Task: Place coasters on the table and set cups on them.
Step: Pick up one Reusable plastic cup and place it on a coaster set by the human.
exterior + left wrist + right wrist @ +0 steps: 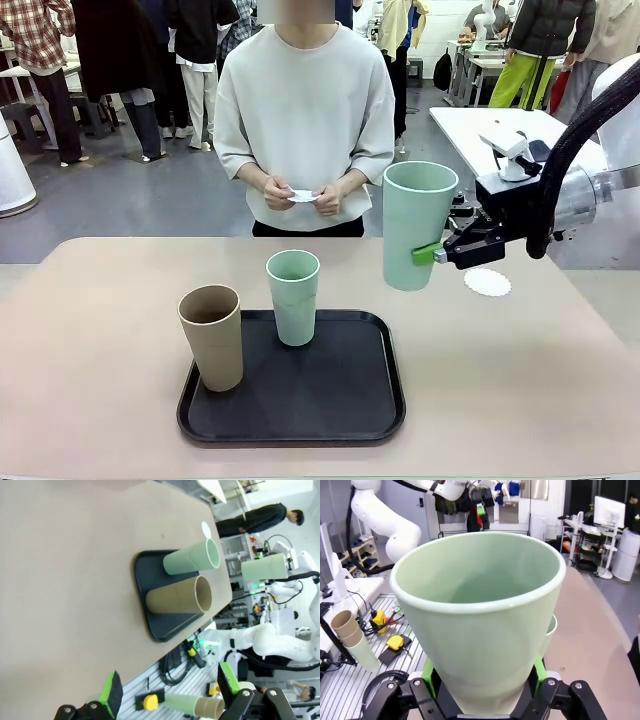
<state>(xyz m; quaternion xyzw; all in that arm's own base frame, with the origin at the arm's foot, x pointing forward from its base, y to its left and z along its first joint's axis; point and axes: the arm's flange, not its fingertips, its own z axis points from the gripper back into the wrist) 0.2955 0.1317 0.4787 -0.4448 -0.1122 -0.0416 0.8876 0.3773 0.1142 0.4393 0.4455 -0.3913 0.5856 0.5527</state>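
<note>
My right gripper (pixel 438 254) is shut on a pale mint green cup (pixel 414 225), holding it upright in the air above the table (pixel 530 390), just left of a white lacy coaster (pixel 487 282) that lies flat. In the right wrist view that cup (pixel 480 615) sits between the green pads of my right gripper (pixel 482 674). A tan-brown cup (pixel 212 336) and a second mint cup (pixel 293 296) stand on the black tray (pixel 300 425). The person holds another coaster (pixel 303 195) in both hands. My left gripper (pixel 170 687) is open and holds nothing, far from the cups (pixel 185 580).
The tray (pixel 150 615) sits at the table's front centre. Bare tabletop spreads to the left and right of it. The person stands at the far edge, behind the middle. A white table (pixel 480 125) stands beyond the far right corner.
</note>
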